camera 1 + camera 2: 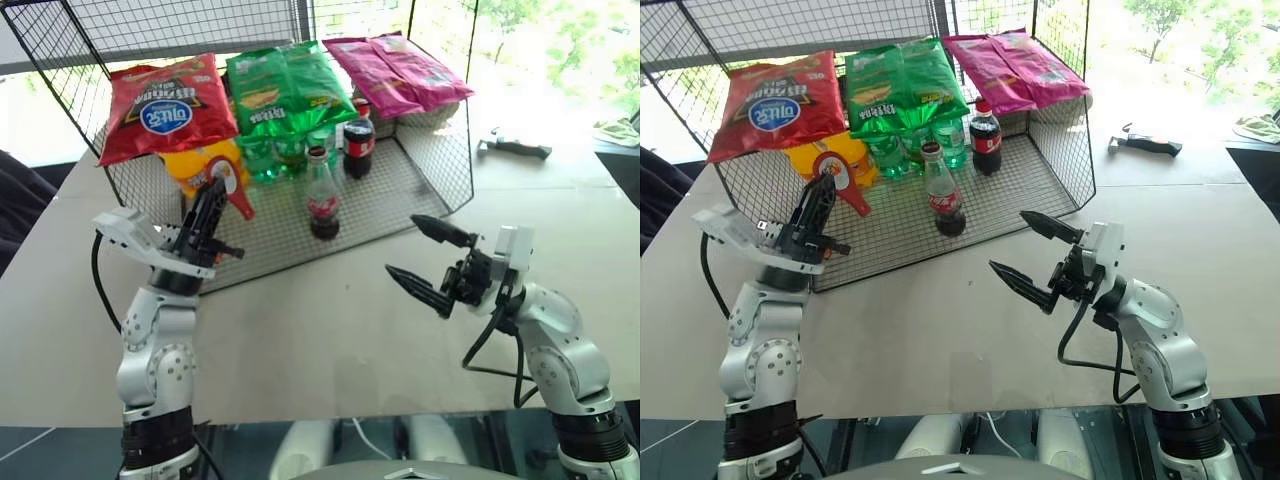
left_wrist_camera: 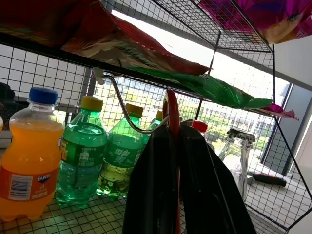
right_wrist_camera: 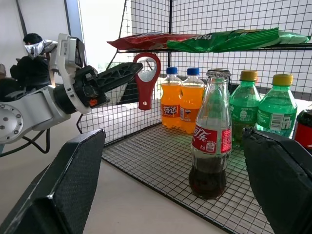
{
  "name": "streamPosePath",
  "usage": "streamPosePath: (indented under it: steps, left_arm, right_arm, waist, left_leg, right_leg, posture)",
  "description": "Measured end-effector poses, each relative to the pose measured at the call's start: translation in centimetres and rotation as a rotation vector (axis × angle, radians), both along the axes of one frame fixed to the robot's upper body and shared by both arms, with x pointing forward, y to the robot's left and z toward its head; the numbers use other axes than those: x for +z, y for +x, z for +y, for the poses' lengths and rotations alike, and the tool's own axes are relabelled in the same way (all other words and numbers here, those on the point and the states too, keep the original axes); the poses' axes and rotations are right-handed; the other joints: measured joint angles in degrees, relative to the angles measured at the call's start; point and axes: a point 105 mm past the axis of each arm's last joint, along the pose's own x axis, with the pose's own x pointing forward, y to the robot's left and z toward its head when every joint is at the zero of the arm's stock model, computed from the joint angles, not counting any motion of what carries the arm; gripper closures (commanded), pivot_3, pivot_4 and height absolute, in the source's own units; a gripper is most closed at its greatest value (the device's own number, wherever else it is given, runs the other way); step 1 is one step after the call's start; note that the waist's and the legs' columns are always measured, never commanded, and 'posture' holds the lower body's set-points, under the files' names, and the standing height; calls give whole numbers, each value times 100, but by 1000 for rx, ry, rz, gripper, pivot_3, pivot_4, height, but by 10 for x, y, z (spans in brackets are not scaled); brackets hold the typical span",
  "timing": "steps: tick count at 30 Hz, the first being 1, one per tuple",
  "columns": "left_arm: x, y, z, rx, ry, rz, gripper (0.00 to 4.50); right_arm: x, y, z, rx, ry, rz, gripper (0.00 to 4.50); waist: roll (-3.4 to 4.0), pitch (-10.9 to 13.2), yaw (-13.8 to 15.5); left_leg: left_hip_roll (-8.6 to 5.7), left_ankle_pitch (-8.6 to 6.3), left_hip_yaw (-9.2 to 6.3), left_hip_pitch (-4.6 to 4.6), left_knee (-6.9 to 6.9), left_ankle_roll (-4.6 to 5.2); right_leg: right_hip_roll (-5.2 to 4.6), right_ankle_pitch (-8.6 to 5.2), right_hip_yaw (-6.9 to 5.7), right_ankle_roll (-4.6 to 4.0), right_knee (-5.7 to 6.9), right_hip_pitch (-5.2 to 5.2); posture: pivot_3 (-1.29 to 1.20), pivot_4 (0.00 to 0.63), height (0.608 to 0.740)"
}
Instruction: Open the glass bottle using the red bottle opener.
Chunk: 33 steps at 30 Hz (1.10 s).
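On the wire rack's floor (image 1: pixel 400 200) the glass bottle (image 1: pixel 322 200) stands upright, its metal cap apparently still on. Beside it, raised, the left gripper (image 1: pixel 212 200) is clamped on the red bottle opener (image 3: pixel 146 80). Nearer the table's front, the right gripper (image 1: pixel 430 262) gapes wide, empty. Steadying the bottle and prying remain.

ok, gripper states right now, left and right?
Left gripper: shut on the small flat red bottle opener.
Right gripper: open, holding nothing.
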Motion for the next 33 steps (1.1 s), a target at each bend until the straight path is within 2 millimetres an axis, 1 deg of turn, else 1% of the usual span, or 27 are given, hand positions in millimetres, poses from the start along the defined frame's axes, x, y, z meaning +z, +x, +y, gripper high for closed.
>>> streamPosePath:
  steps: [5,8,12,15,20,22,24,30,33]
  left_arm:
    - [1,2,-2,-29,-27,6,4484]
    - [9,4,-5,-46,-40,-15,4484]
    - [9,4,-5,-37,-27,-18,4484]
    - [13,5,-3,-20,-17,-35,4484]
    - [19,6,-2,-13,-72,-57,4484]
    - [18,6,1,-16,-147,-47,4484]
    - [17,7,2,-29,-184,-36,4484]
    - [15,7,0,-47,-194,-24,4484]
    - [7,5,-7,-96,-188,10,4484]
  right_arm:
    - [0,0,1,-1,1,2,0]
    - [0,0,1,-2,0,3,0]
    - [0,1,1,-7,1,4,0]
    - [0,1,0,-13,1,4,0]
    - [0,2,0,-20,2,6,0]
    - [0,2,0,-21,1,6,0]
    - [0,2,0,-21,1,6,0]
    - [-1,2,0,-22,-2,4,0]
    - [-1,2,0,-22,-3,3,0]
  waist:
    - [-2,-1,2]
    - [-5,-3,1]
    - [-5,-3,3]
    - [-5,-3,2]
    - [-5,-3,-12]
    - [-5,-3,-24]
    - [-6,-3,-24]
    - [-6,-3,-19]
    - [-6,-3,-19]
  left_leg:
    - [-1,0,0,-1,2,0]
    - [-1,0,-2,-2,9,0]
    - [-1,0,-3,-2,9,0]
    - [-1,0,-3,-2,13,0]
    - [2,1,-2,0,15,-1]
    - [4,1,-1,2,16,-2]
    - [6,3,-2,2,17,-5]
    - [4,4,0,2,36,-7]
    - [4,4,0,3,48,-6]
  right_leg:
    - [1,0,0,0,1,0]
    - [2,0,-2,0,4,1]
    - [5,0,-3,0,5,1]
    - [10,0,-3,0,6,1]
    - [8,0,0,0,13,1]
    - [8,0,2,0,17,0]
    - [10,0,1,0,21,-1]
    - [20,0,3,0,41,0]
    - [21,0,4,0,52,0]
  posture:
    - [0,150,740]
    - [0,150,740]
    - [0,150,740]
    - [0,150,740]
    - [0,150,740]
    - [0,150,740]
    - [0,150,740]
    - [0,150,740]
    - [0,150,740]
